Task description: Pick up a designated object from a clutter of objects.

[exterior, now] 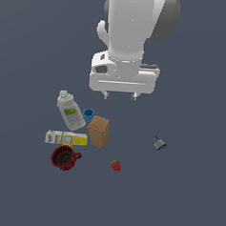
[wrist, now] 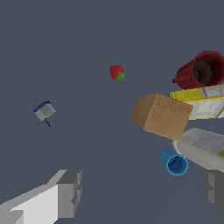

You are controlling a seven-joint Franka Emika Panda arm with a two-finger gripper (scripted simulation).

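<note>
In the exterior view, the big white arm fills the top, and its gripper (exterior: 120, 95) shows only as two small finger tips poking out under the wide hand, spread apart and holding nothing. It hangs well apart from the pile. The yellow box (exterior: 66, 138) lies flat on the exterior view's left, between the white bottle (exterior: 70, 111) and the dark red mug (exterior: 64, 157). The mug looks dark inside. The blue cup (exterior: 88, 114) sits between the bottle and the brown box (exterior: 99, 131). The strawberry (exterior: 115, 165) and a tiny grey-blue thing (exterior: 159, 144), too small to make out, lie apart. In the wrist view, the yellow box (wrist: 202, 101) is cut off at the edge, partly behind the brown box (wrist: 161, 116). The blue cup (wrist: 174, 162) looks empty. The two grey fingers (wrist: 69, 192) stand wide apart, touching nothing.
</note>
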